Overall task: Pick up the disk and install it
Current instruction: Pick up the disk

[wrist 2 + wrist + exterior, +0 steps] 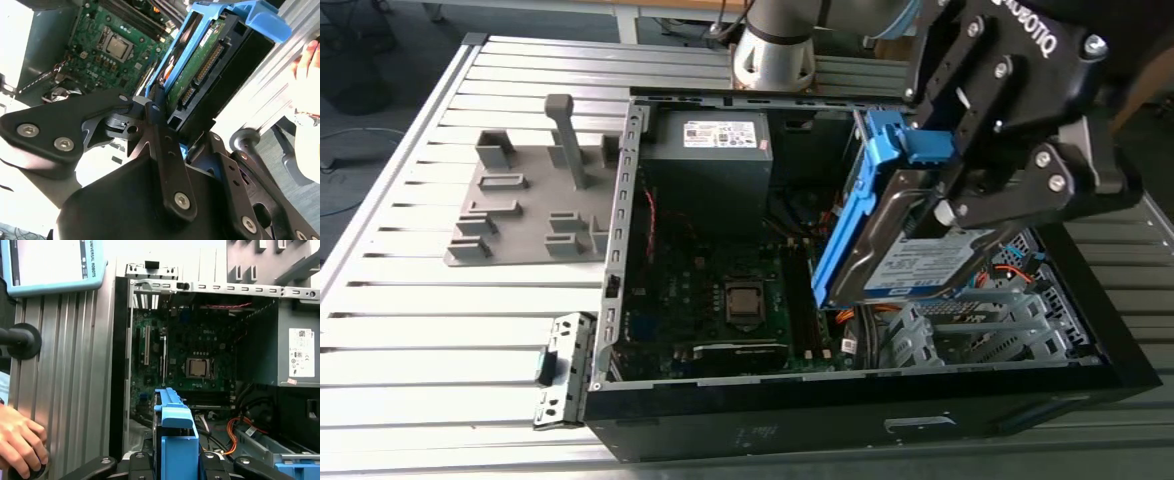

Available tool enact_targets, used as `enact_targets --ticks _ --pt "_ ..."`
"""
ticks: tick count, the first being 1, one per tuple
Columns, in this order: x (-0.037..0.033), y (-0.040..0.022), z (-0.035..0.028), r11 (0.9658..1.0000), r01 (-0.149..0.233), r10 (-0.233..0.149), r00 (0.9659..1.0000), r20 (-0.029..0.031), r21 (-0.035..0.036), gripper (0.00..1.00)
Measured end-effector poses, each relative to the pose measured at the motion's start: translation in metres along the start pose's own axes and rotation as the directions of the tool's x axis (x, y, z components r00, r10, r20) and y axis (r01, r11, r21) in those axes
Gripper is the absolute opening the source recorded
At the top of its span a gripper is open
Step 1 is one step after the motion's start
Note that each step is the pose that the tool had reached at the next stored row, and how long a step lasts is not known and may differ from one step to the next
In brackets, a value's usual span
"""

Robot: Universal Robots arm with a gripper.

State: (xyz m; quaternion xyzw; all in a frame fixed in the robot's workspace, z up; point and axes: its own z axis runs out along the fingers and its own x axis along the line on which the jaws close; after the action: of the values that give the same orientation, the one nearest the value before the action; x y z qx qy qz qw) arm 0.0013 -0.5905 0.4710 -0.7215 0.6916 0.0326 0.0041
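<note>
The disk (923, 270) is a dark drive with a white-and-blue label in a blue carrier frame. It hangs tilted, one end up, over the right side of the open computer case (761, 420) in the exterior view. My black gripper (939, 192) is shut on its upper part, holding it just above the metal drive cage (987, 330). In the second wrist view the gripper (167, 117) clamps the disk (200, 70) by its broad faces, with the drive's circuit-board side and connectors showing. In the first wrist view the blue carrier (175, 430) sticks out between the fingers (140, 460).
Inside the case lie a motherboard (734, 290), a grey power-supply box (707, 150) and orange cables (1007, 272). A grey fixture plate (520, 200) sits on the slatted table at the exterior view's left. A person's hand (20, 442) rests beside the case, near a pendant (50, 265).
</note>
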Motion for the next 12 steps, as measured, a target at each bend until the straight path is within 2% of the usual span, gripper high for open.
enact_targets --ticks 12 --pt "0.0119 -0.0374 0.0030 1.0000 0.000 0.000 1.0000 0.0003 -0.0056 0.36"
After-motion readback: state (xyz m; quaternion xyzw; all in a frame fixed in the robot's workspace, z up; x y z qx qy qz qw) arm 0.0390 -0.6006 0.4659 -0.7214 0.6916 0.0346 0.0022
